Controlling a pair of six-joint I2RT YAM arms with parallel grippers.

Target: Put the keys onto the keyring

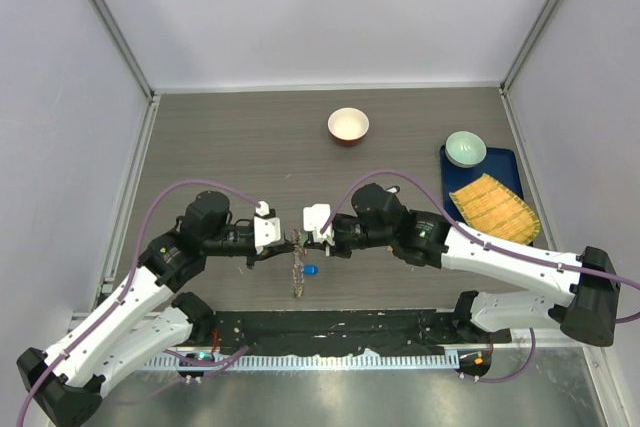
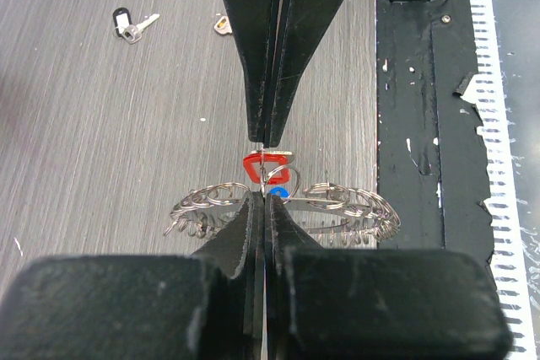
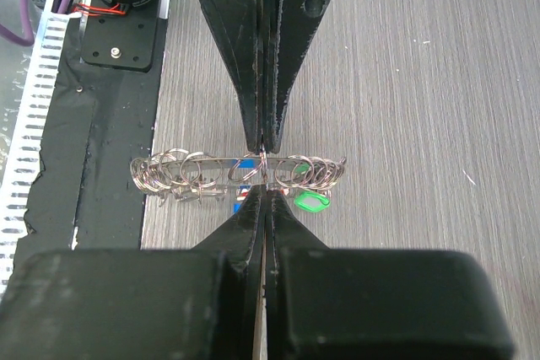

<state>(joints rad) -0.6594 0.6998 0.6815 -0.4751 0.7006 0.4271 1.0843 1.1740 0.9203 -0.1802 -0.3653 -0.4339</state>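
The keyring point(image 1: 297, 272) is held up on edge between both grippers, just ahead of the black base strip. In the left wrist view it is a wide grey ring fringed with small silvery rings point(image 2: 342, 205). My left gripper point(image 2: 264, 200) is shut on its near rim. My right gripper point(image 3: 264, 190) faces it, shut on the ring's edge. A blue key point(image 2: 279, 194) and a green key point(image 3: 310, 201) hang from the keyring point(image 3: 194, 168). In the top view the left gripper point(image 1: 287, 240) and right gripper point(image 1: 308, 238) almost touch.
A black-headed key point(image 2: 128, 27) and a yellow-headed key point(image 2: 222, 25) lie loose on the table beyond the grippers. A red-and-cream bowl point(image 1: 348, 126) stands at the back. A green bowl point(image 1: 465, 148) and a yellow mat point(image 1: 493, 207) sit on a blue tray point(image 1: 512, 161) at the right.
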